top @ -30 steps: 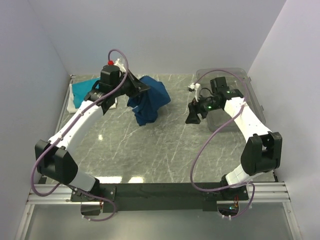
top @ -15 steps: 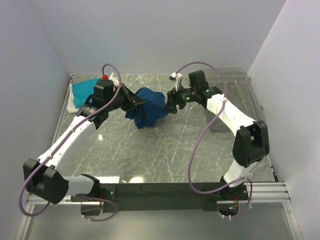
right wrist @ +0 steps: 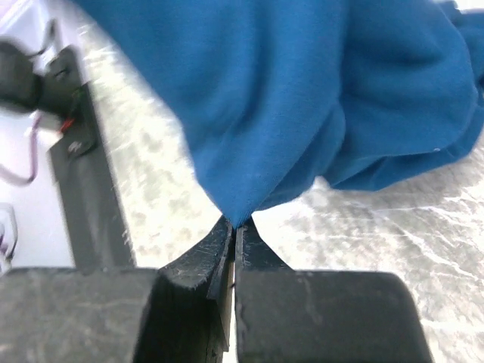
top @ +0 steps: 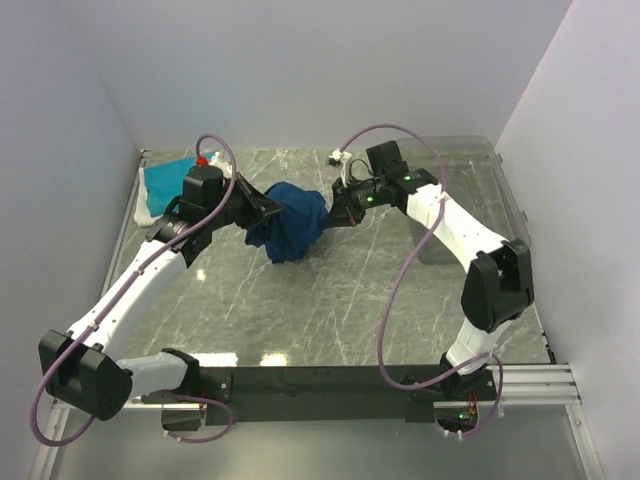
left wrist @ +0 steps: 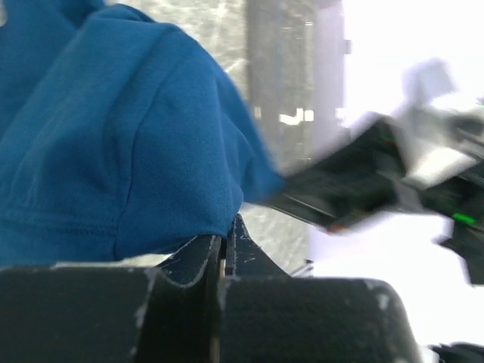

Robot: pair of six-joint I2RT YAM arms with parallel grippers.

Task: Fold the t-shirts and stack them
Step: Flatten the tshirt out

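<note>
A second ago the right arm (top: 455, 225) hung over by the clear plastic bin (top: 505, 185), its jaws wide and well apart from the cloth. It has since swung left across the surface (top: 330, 300), and the right jaws are now pinched flat together on a peak of the blue t-shirt (top: 292, 225) at its right edge. The left arm (top: 140, 275) has drawn back a little toward its base, and the left jaws stay clamped tight on the shirt's left side. The shirt is soft matte knit, bunched in rounded folds between the two, sagging over the glossy grey, white-veined surface near its middle. In the far left corner a folded teal t-shirt (top: 165, 180) lies on a white t-shirt (top: 146, 212). The rigid, see-through bin stands far right.
</note>
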